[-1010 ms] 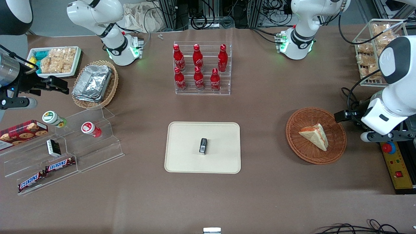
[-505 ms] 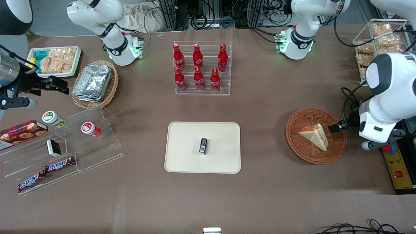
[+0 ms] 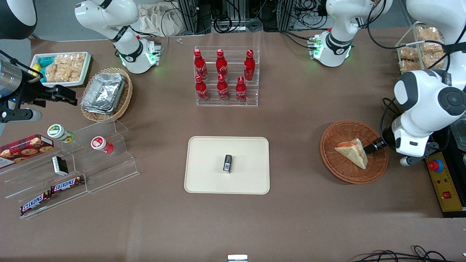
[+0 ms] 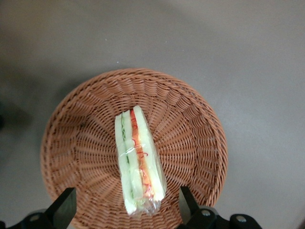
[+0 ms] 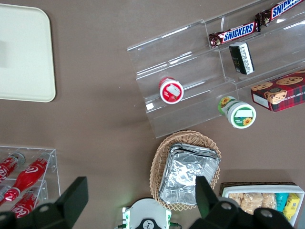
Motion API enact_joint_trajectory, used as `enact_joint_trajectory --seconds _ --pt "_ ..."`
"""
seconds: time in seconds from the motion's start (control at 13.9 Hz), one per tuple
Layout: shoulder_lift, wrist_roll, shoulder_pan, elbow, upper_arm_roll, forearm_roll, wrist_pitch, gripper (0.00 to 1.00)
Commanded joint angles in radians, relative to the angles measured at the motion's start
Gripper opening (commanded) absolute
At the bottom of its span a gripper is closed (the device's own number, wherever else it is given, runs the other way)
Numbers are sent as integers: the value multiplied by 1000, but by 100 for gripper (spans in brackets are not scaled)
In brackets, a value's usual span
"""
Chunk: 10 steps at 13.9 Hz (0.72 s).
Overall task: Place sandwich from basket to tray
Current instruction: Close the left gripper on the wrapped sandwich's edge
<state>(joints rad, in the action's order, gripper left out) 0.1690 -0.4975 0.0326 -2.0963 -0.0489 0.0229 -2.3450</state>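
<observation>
Front view: most of the left arm's black two-finger gripper (image 3: 374, 146) is masked by its white wrist housing; only one dark finger pokes out over the rim of the round, shallow, reddish-brown woven wicker basket (image 3: 336, 168). Wrist view settles it: both fingers (image 4: 64, 206) are cut off at the frame edge, spread wide apart, hovering above the basket (image 4: 200, 143) with nothing between them, one to each side of the wedge's wide end.

Triangular wedge of pale white bread, the sandwich (image 3: 352, 153), lies in the basket, toward the working arm's end of the bench. It lies with its cut edge up to the wrist camera: sandwich (image 4: 138, 162) shows white bread bands, a thin green line and an orange-red streak. A clear glossy film wraps it and bunches at the wide end.

Basket weave is tight, radiating ribs on the floor, braided rim.

Flat cream-beige rectangular tray (image 3: 207, 178) with rounded corners and low rim sits mid-bench, well apart from the basket. A small dark boxy object (image 3: 227, 163) stands on it; label unreadable.
</observation>
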Motion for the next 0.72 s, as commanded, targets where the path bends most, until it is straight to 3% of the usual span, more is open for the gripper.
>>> enact_joint_trajectory --seconds 0.0,0.65 --pt "-10 -35 4 -122 4 15 -146 97" --pt "101 -41 13 -131 7 180 -217 98"
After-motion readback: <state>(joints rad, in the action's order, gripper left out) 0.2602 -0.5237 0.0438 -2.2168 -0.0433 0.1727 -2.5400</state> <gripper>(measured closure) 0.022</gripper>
